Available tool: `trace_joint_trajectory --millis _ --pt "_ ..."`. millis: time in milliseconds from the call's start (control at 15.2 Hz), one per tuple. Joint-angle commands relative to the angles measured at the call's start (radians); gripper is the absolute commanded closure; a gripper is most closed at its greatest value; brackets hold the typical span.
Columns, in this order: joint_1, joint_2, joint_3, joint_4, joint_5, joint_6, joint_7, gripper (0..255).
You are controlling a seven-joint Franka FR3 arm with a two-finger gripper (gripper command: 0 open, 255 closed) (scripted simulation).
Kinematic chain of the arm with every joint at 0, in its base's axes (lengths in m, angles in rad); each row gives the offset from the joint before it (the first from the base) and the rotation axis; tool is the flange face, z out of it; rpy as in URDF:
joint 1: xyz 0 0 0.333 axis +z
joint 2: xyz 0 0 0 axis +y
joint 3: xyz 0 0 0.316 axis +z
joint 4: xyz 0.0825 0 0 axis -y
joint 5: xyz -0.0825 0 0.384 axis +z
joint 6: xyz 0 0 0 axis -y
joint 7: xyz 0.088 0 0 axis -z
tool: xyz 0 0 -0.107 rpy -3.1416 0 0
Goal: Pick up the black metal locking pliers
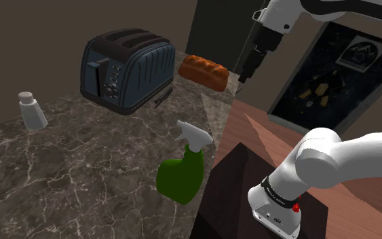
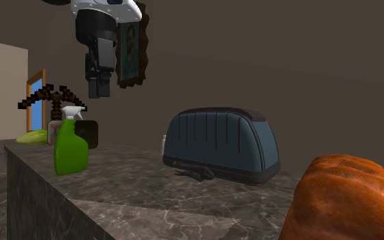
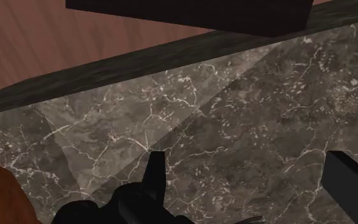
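Note:
The black locking pliers (image 1: 163,96) lie flat on the marble counter (image 1: 81,163), right beside the dark toaster's (image 1: 125,68) long side. From the second exterior view the pliers (image 2: 194,172) rest at the foot of the toaster (image 2: 224,146). My gripper (image 1: 244,73) hangs high above the counter's edge, to one side of the bread loaf (image 1: 203,70) and well away from the pliers. It points down, high over the counter (image 2: 96,87). In the wrist view the gripper (image 3: 246,160) is open, its fingers (image 3: 154,172) wide apart over bare marble with nothing between them.
A green spray bottle (image 1: 182,170) stands near the counter's front edge, and a white shaker (image 1: 32,111) at the shoulder view's left. The brown loaf (image 2: 347,201) looms at the second exterior view's lower right. A framed dark picture (image 1: 338,68) hangs behind the arm.

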Motion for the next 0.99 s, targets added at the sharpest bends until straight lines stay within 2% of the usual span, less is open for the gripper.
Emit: trace_joint_trajectory --millis 0,528,924 --pt "0.0 0.0 0.0 0.0 0.0 0.0 0.0 0" --pt "-0.071 0.153 0.19 -0.04 0.129 0.261 0.457 0" --pt "-0.144 0.342 0.32 0.014 0.154 0.451 0.796 0"
